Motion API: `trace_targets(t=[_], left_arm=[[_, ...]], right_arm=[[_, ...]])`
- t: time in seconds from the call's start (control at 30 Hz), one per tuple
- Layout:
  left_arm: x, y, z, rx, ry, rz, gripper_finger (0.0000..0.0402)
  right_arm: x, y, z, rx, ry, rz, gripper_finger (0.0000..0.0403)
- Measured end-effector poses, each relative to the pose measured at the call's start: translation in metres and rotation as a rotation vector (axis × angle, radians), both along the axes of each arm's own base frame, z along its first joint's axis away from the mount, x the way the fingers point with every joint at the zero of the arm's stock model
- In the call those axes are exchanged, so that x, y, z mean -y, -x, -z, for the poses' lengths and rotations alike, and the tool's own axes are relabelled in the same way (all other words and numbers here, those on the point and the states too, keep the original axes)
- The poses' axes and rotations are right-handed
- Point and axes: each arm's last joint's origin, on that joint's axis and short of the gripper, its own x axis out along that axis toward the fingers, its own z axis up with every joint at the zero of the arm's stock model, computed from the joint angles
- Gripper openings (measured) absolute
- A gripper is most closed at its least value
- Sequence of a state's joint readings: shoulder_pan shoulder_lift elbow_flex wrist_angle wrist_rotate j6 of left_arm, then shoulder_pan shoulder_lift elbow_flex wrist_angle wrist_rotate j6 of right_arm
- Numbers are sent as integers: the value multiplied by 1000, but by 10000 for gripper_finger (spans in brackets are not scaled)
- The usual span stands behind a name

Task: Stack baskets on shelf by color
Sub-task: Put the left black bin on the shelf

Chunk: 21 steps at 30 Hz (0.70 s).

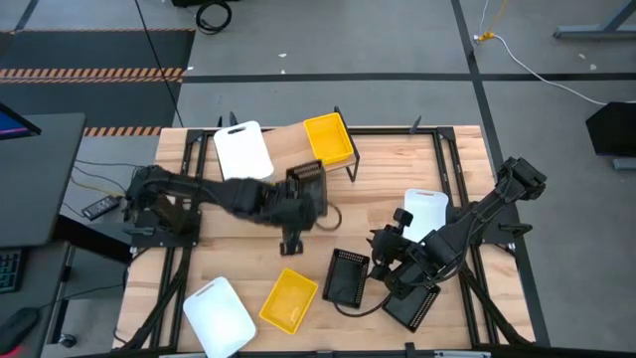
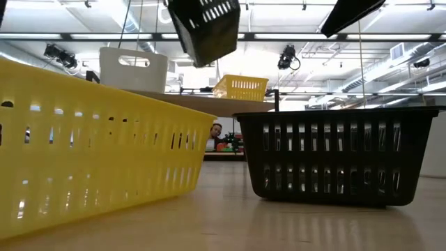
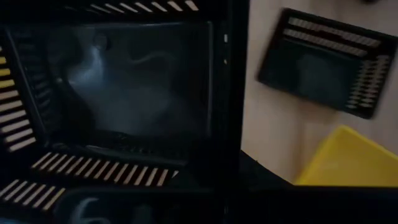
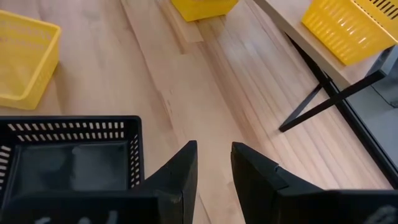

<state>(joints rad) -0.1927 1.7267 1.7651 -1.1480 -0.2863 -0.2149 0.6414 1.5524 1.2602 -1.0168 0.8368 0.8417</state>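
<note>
Overhead, the left tool [image 1: 298,204] is holding a black basket [image 1: 306,185] clamped tight by its wall, hanging it in the air just in front of the shelf [image 1: 288,149], between the white basket [image 1: 243,151] and the yellow basket [image 1: 330,140] that are sitting on the plank. From counter height the lifted black basket [image 2: 204,28] is tilting above everything else. The right tool [image 1: 396,261] is waiting high over the counter [image 1: 467,159] on the right side, its two fingers [image 4: 180,171] standing a little apart with nothing between them, beside a second black basket [image 1: 348,276] resting on the wood. A third black basket [image 1: 413,304] is lying under the right arm, and another white basket [image 1: 425,214] is lying just behind that arm. Near the front edge, a second yellow basket [image 1: 288,299] and a third white basket [image 1: 219,316] are sitting side by side, well apart from the shelf.
</note>
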Motion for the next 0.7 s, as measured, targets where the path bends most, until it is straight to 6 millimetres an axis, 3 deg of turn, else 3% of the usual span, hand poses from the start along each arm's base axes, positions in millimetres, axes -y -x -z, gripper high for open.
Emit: trace_targets(t=[0.43,0.7], left_arm=[[-76,-1,0,-55,-36,-153,6],[-112,3,15,-129,-42,-231,7]], right_arm=[[-2,1,0,3,4,-8,103],[-2,2,0,4,4,-9,103]])
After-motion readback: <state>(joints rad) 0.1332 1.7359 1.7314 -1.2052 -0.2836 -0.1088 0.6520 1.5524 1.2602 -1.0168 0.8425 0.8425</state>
